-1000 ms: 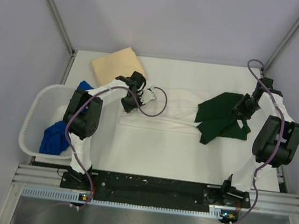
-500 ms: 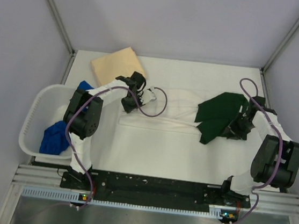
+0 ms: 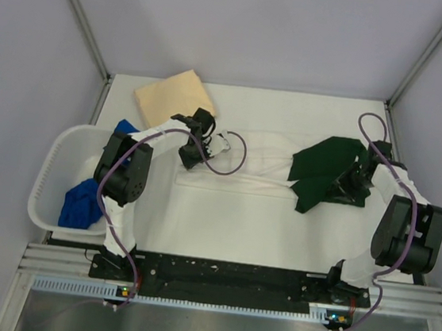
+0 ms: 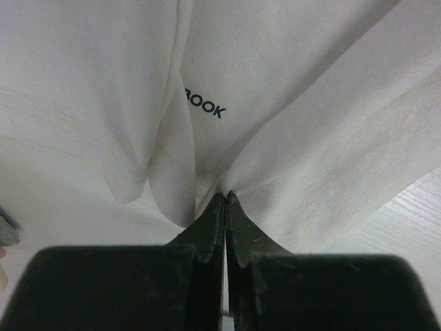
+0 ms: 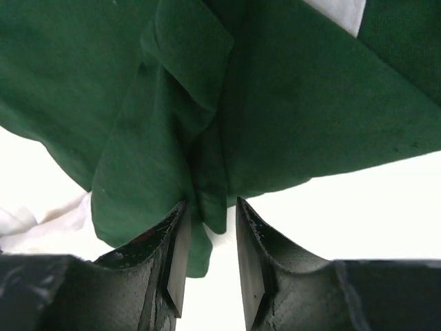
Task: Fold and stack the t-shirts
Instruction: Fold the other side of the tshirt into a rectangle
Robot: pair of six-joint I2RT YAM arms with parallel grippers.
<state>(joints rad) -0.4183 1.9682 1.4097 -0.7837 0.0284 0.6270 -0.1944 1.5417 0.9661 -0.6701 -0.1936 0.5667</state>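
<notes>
Across table (image 3: 307, 111), shirt (image 3: 260, 170) lies crosswise, sleeves (image 3: 320, 173) rightward.

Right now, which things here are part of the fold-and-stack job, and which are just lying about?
Job:
- white t-shirt with green sleeves, spread in the middle
- tan t-shirt, folded, far left
- blue t-shirts, crumpled, near left

Lying about:
- white basket, holding the blue ones

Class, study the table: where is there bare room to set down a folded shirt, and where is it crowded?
Free: the far strip of table between the tan shirt and the right edge; the near strip between the white shirt and the black base rail. Crowded: the middle, around the left gripper and right gripper.
</notes>
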